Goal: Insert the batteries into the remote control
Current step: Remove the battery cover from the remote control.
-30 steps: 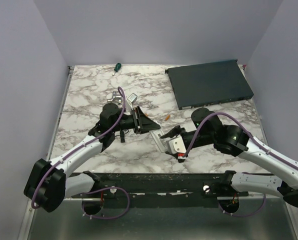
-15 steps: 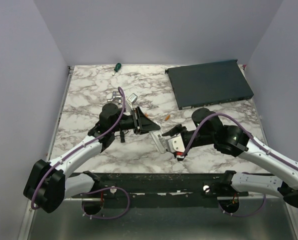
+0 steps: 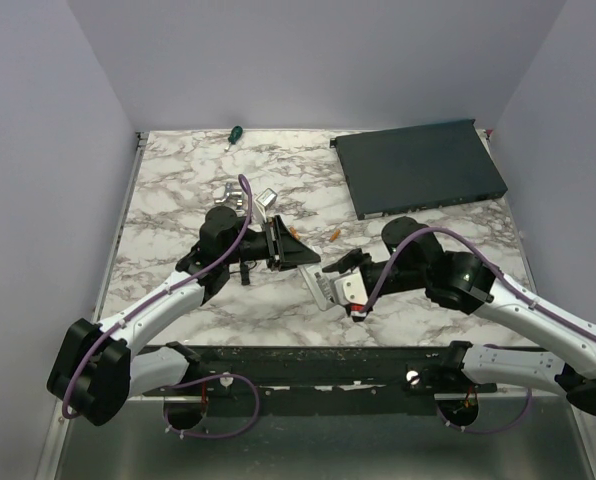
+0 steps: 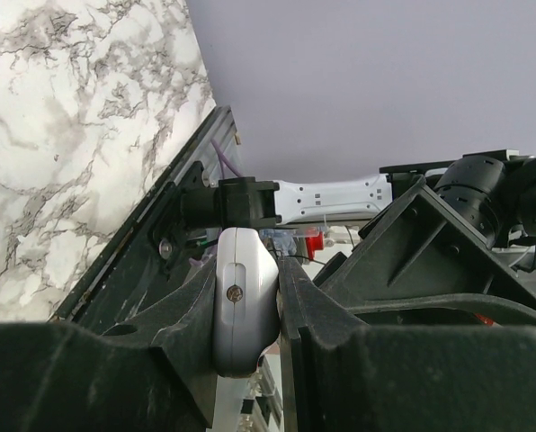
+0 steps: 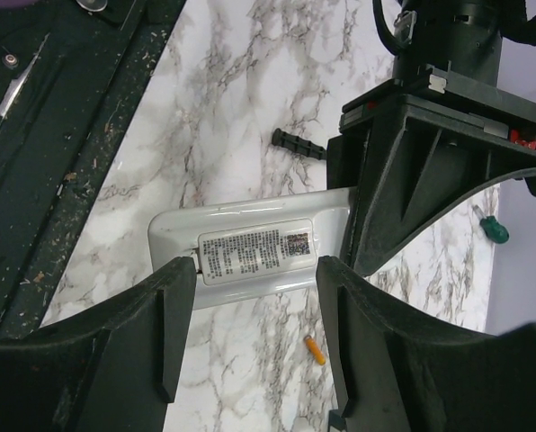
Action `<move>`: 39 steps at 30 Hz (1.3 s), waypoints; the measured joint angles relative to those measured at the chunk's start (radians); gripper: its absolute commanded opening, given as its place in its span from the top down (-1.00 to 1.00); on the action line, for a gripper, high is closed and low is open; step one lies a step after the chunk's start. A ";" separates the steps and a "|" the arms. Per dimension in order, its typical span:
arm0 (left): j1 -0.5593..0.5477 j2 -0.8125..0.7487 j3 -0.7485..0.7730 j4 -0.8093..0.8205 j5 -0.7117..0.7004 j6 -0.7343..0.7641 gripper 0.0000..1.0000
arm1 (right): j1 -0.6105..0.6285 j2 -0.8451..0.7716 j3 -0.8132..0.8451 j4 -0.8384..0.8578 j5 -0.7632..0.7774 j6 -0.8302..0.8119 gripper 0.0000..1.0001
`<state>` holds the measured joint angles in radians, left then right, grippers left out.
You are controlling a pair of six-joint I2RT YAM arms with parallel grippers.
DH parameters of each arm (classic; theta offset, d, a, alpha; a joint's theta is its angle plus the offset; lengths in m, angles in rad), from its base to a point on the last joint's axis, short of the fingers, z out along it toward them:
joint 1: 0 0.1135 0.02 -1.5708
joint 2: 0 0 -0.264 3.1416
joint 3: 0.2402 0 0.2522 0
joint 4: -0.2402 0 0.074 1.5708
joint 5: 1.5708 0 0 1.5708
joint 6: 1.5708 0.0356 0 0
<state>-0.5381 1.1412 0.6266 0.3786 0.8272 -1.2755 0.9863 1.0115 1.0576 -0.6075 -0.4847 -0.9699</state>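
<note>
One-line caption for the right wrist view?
Left gripper clamps one end of the remote control, label up; open right gripper poised over it; one orange battery lies loose on the table.

White remote control [image 5: 250, 247], orange battery [image 5: 314, 349], grey-veined marble table [image 3: 168, 190], dark box [image 3: 418, 170], green screwdriver [image 3: 234, 133]

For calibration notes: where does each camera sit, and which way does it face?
Top external: above and behind the bases, looking down on the marble table; both arms show.
Left wrist: on the left gripper, fingers clamped on the remote control, facing the right arm and base rail.
Right wrist: on the right gripper, looking down between its fingers at the remote control's label.
Shared: every view shows the remote control.
</note>
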 measured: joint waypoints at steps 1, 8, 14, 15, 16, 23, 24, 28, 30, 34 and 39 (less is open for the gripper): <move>0.000 0.000 0.000 -0.002 0.000 0.000 1.00 | 0.000 0.001 -0.002 0.002 0.000 0.000 -0.25; 0.000 0.007 0.001 -0.006 0.000 0.000 1.00 | 0.000 0.007 -0.006 0.008 -0.003 0.000 -0.25; 0.000 0.009 0.002 -0.007 0.000 0.001 1.00 | 0.000 0.013 -0.013 0.009 -0.007 0.000 -0.25; 0.000 0.009 0.002 -0.007 0.000 0.001 1.00 | 0.000 0.014 -0.013 0.009 -0.008 0.000 -0.25; 0.000 0.009 0.002 -0.007 0.000 0.001 1.00 | 0.000 0.015 -0.013 0.009 -0.010 -0.001 -0.25; 0.000 0.009 0.002 -0.007 0.000 0.001 1.00 | 0.000 0.020 -0.013 0.009 -0.011 -0.010 -0.25; 0.000 0.009 0.002 -0.007 0.000 0.001 1.00 | 0.000 0.023 -0.013 0.009 -0.011 -0.011 -0.25; 0.000 0.009 0.002 -0.009 0.000 0.008 1.00 | 0.000 0.030 -0.013 0.009 -0.012 -0.015 -0.25; 0.000 0.009 0.002 -0.011 0.000 0.009 1.00 | 0.000 0.032 -0.013 0.009 -0.014 -0.018 -0.25; 0.000 0.009 0.002 -0.015 0.000 0.013 1.00 | 0.000 0.036 -0.018 0.013 -0.018 -0.022 -0.25; 0.000 0.009 0.002 -0.021 0.000 0.021 1.00 | 0.000 0.036 -0.031 0.029 -0.018 -0.026 -0.25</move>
<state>-0.5381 1.1503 0.6281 0.3580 0.8272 -1.2545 0.9863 1.0473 1.0267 -0.5781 -0.5026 -0.9955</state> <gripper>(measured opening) 0.274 0.628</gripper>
